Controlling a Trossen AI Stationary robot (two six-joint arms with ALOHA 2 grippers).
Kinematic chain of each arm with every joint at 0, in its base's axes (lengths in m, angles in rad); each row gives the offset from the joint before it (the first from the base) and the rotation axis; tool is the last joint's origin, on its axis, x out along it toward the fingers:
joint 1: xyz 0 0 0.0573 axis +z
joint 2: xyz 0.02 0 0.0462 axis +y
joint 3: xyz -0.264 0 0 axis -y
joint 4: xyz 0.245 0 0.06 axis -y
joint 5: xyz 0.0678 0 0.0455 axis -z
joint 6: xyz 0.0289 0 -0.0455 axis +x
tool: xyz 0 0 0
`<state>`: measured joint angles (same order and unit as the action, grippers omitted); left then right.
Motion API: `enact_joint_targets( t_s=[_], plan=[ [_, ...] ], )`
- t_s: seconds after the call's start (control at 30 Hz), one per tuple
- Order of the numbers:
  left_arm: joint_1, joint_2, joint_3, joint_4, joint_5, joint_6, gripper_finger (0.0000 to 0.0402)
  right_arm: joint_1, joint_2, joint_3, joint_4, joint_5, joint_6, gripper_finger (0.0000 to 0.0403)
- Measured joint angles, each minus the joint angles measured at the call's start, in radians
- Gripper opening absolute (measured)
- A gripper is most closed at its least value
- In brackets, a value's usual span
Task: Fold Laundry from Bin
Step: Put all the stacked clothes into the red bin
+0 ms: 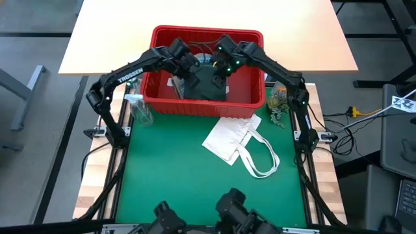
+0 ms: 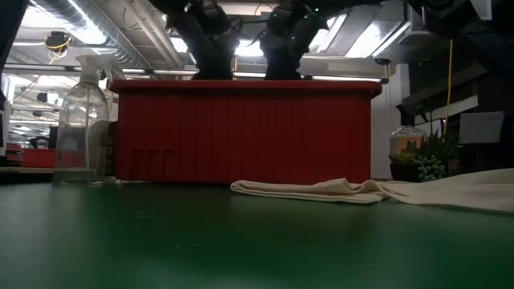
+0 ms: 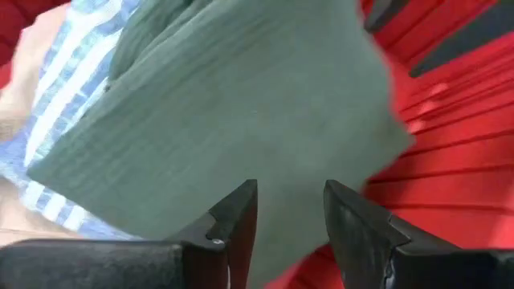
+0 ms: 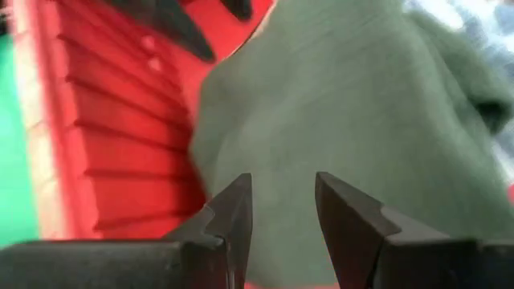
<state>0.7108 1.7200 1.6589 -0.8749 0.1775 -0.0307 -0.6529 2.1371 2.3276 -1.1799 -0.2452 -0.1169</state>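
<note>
Left wrist view: dark green garment [image 3: 241, 104] beyond parted fingers [image 3: 237, 217].

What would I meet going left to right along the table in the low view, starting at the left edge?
Clear spray bottle → red bin → white tote bag lying flat on the green mat → small potted plant at the far right.
</note>
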Motion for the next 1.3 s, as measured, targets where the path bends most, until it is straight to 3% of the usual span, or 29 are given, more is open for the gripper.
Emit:
enact_joint_targets(
  t_s=[0.37, 0.63, 0.8, 1.07, 1.3],
  plan=[
    [0.1, 0.161, 0.0, 0.08, -0.046, 0.018, 0.0137, -0.064, 0.166, 0.0, 0.162, 0.017, 0.013, 0.0137],
    [0.173, 0.295, 0.0, 0.146, -0.057, 0.01, 0.0137, -0.116, 0.328, 0.0, 0.391, 0.001, 0.07, 0.0137],
    [0.197, 0.357, 0.002, 0.164, -0.052, 0.014, 0.0137, -0.128, 0.377, 0.004, 0.42, -0.002, 0.083, 0.0137],
    [0.205, 0.336, 0.0, 0.158, -0.033, 0.013, 0.0137, -0.127, 0.356, -0.001, 0.401, -0.025, 0.086, 0.0137],
    [0.202, 0.21, -0.001, 0.142, -0.036, 0.006, 0.0137, -0.126, 0.184, -0.002, 0.346, -0.019, 0.07, 0.0137]
  ],
)
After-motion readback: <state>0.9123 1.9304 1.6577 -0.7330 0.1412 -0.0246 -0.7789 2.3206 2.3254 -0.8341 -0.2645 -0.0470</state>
